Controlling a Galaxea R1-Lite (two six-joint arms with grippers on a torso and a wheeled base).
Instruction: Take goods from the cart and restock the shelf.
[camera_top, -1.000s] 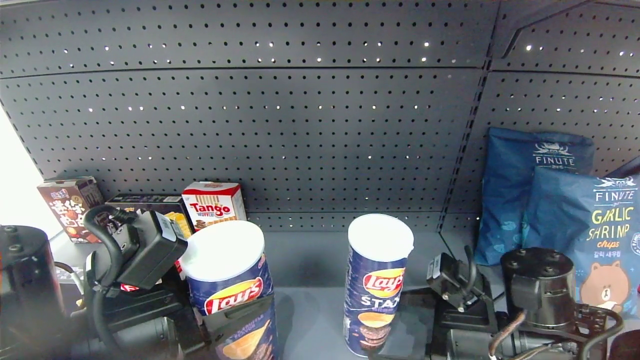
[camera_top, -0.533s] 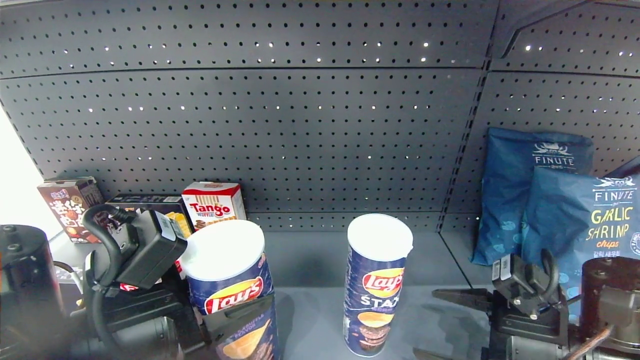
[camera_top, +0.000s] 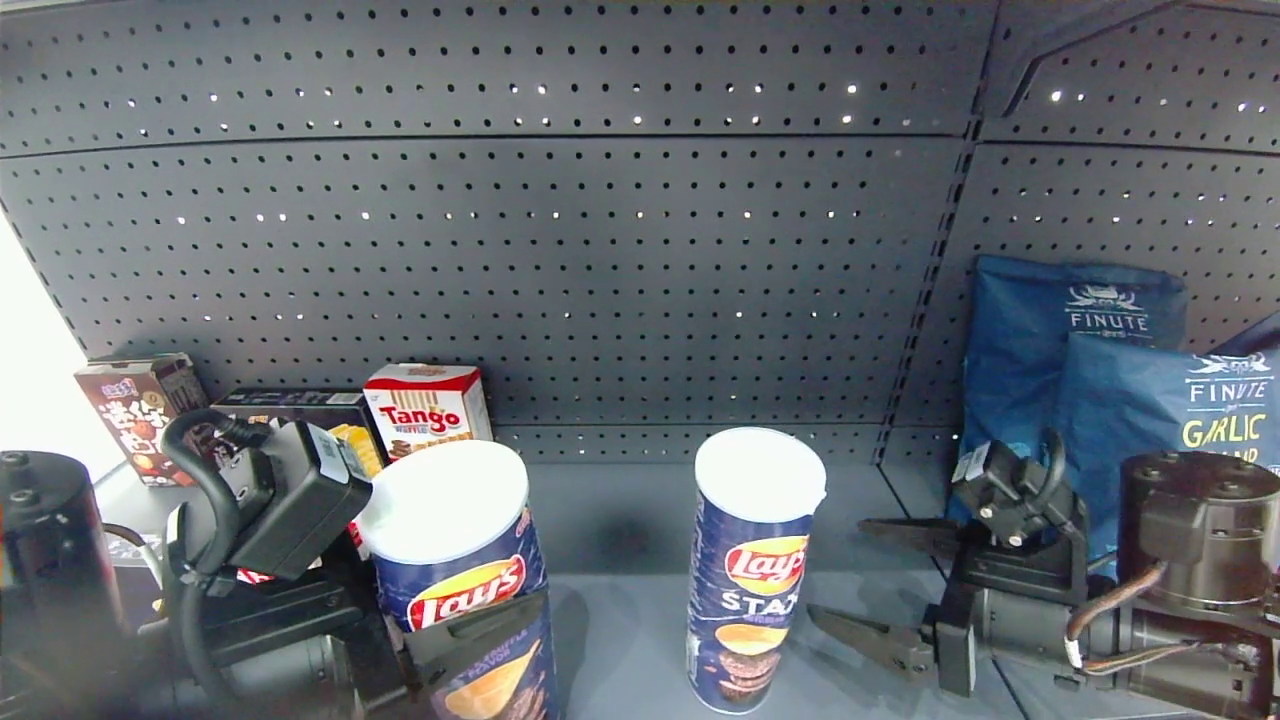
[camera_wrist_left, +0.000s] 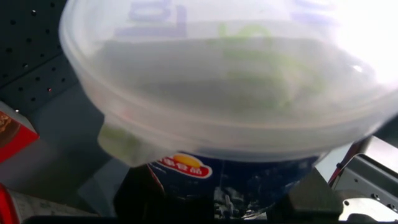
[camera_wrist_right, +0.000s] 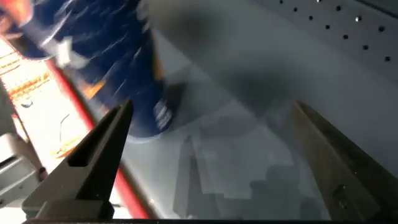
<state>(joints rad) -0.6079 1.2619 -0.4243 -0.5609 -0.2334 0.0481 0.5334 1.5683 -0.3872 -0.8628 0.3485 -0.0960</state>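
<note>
Because a chip can is a thin card tube with brittle contents, I judge it light and fairly stiff, yet easy to dent and slick on its glossy print. A hold across the middle of the body, squeezed no harder than needed and kept off the snap-on lid (camera_wrist_left: 230, 93), looks safest. That is roughly how the left gripper (camera_top: 455, 625) has the left chip can (camera_top: 450, 560): its jaws are clamped on the middle of the body, one finger (camera_top: 480, 615) lying across the front label. The can is upright near the front of the shelf (camera_top: 620, 620), just before the boxes (its base is cut off from sight, so I cannot tell whether it rests on the board). The second chip can (camera_top: 752, 580) stands upright and free near the middle of the shelf, well apart from the first. The right gripper (camera_top: 875, 585) hangs just beside it on the robot's right, jaws spread wide and holding nothing, with the blurred blue can (camera_wrist_right: 118, 68) off to one side in its wrist view. By count there are two chip cans. Two blue snack bags (camera_top: 1040, 340) lean against the pegboard (camera_top: 600, 250) on the right. Three boxes sit at the back left: a brown one (camera_top: 135, 410), a dark one (camera_top: 300, 408) and a red-and-white one (camera_top: 430, 410).
</note>
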